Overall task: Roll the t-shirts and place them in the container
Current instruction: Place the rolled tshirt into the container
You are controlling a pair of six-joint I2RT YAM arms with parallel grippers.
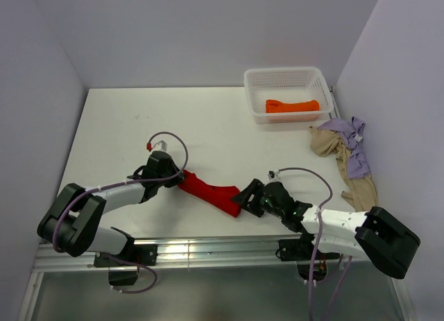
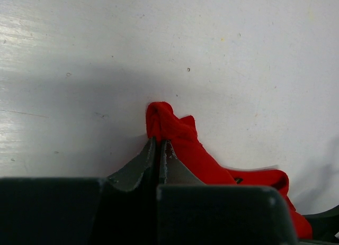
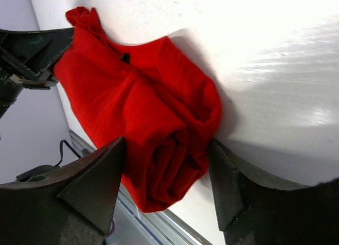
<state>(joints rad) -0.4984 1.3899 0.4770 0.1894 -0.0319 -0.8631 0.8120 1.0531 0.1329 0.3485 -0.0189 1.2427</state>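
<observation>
Tool on the left [image 2: 159, 147] clamped shut on the bunched left end of a bright red soft-fabric t-shirt [image 1: 208, 191], rolled into a long strip aslant on the white desk [image 1: 208, 120] near its front edge, thick rolled right end between the parted jaws of the right tool [image 3: 167, 144].
</observation>
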